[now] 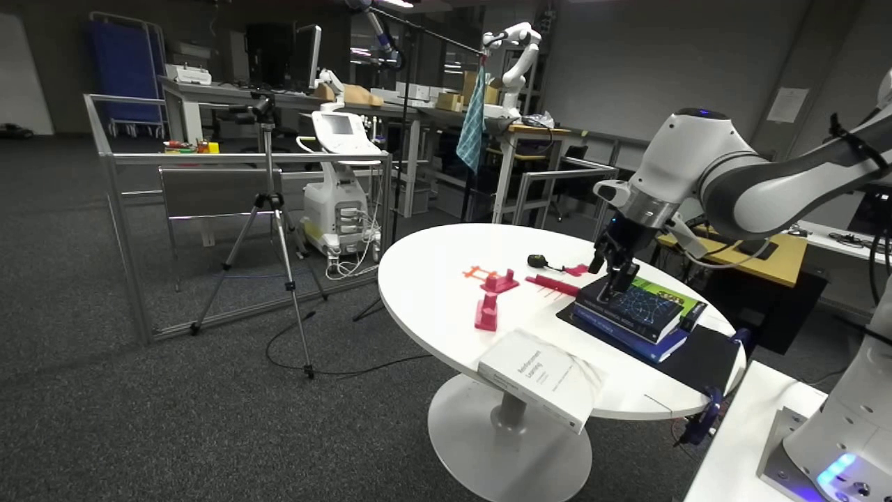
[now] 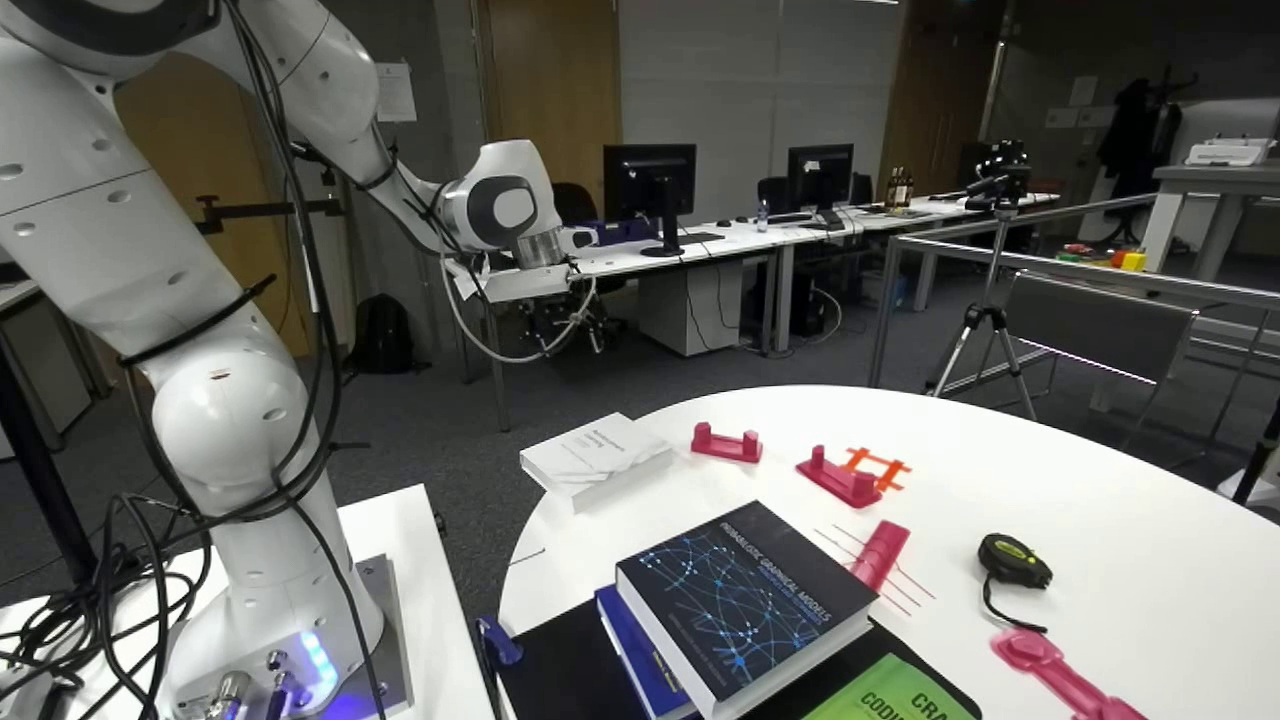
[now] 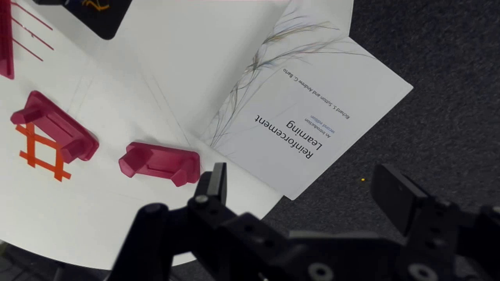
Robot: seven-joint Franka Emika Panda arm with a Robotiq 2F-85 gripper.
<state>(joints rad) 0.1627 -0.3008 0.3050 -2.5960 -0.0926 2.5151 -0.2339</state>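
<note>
While I stand by a round white table [image 2: 1080, 480], I see a black two-fingered robot claw [image 3: 299, 171] hanging in the air, pointing downward on a white jointed arm [image 1: 686, 167]. Its jaws are spread wide, with nothing clasped between them. Out past the fingertips in the wrist view, and nearest to the claw, is a thick white book [image 3: 297, 136] titled "Reinforcement Learning", its cover streaked with wispy, grass-like strands and its lettering upside down from that angle. It lies below the claw and apart from it, partly on the tabletop and partly out over the edge, above dark grey carpet [image 3: 449, 89].

Left of the claw in the wrist view sits a dark pink plastic bracket [image 3: 161, 160] with two short posts; farther left is a matching second bracket [image 3: 58, 125], just beside a flat orange hash-shaped grid [image 3: 43, 164].

In an exterior view, lower than the claw and closer to the viewer, a thick black book [image 2: 745, 600] with a blue network pattern rests on a blue book [image 2: 640, 645], over a thin black mat [image 2: 555, 660]. Well to the right of the claw there lies a small black-and-yellow tape measure [image 2: 1015, 560].
</note>
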